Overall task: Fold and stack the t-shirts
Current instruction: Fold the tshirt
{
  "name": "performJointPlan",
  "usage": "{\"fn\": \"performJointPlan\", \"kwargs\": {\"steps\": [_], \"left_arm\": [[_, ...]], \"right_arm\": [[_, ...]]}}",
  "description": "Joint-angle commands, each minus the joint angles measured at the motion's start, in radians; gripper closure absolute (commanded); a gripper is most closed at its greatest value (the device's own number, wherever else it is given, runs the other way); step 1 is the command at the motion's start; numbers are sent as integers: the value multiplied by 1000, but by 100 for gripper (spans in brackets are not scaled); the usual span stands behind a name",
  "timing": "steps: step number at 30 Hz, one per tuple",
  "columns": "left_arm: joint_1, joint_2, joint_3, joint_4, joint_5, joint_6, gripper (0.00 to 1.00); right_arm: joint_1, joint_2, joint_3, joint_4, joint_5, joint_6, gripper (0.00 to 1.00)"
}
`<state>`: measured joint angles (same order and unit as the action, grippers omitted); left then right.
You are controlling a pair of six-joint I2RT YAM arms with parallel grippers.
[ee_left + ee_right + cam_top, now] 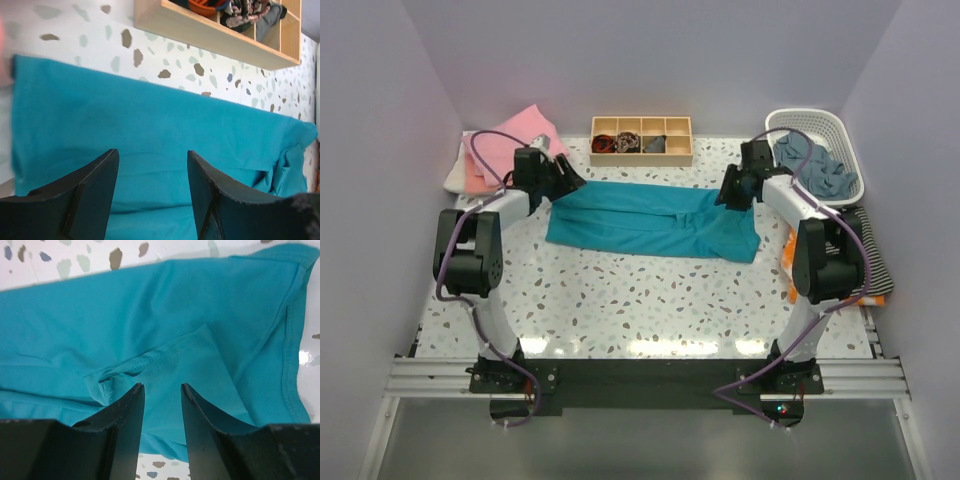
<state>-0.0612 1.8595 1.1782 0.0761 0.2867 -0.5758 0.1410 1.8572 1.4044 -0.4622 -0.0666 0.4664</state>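
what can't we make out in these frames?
- Wooden tray contents: too small in the top view, cut off by the top edge in the left wrist view.
- Pink shirt pile: partly behind the left arm in the top view.
- Striped cloth: mostly behind the right arm in the top view.

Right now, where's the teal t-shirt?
In the top view, the teal t-shirt lies spread across the table's middle, just nearer the arms than the wooden compartment tray, with the left tool and right tool over its ends.
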Motion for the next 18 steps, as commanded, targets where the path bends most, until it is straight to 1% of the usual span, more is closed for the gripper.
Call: {"fn": "performJointPlan", "kwargs": {"steps": [1,2,4,7,10,13,14,15,17,18], "left_arm": [[-29,105,87,138,163,-51,39],[-29,145,98,178,173,-55,39],[-34,184,138,186,180,-55,39],[-34,236,175,159,157,-41,40],[-45,247,160,100,112,-19,42],[-58,215,83,51,68,-13,44],[-64,181,52,42,59,-15,44],[-71,159,-9,37,39,-19,44],[-98,91,-76,18,25,-25,45],[-113,66,-142,8,0,-25,46]], "right_arm": [[-3,-3,-25,33,-19,17,61],[-3,3,-28,37,-22,23,61],[-3,26,-25,40,-19,31,61],[-3,52,-16,11,17,51,61],[-3,97,-1,-38,51,67,62],[-3,132,8,-67,63,77,62],[-3,138,11,-73,88,81,62],[-3,155,16,-87,97,83,62],[-3,177,51,-108,123,81,63],[-1,200,65,-128,134,80,62]]}}
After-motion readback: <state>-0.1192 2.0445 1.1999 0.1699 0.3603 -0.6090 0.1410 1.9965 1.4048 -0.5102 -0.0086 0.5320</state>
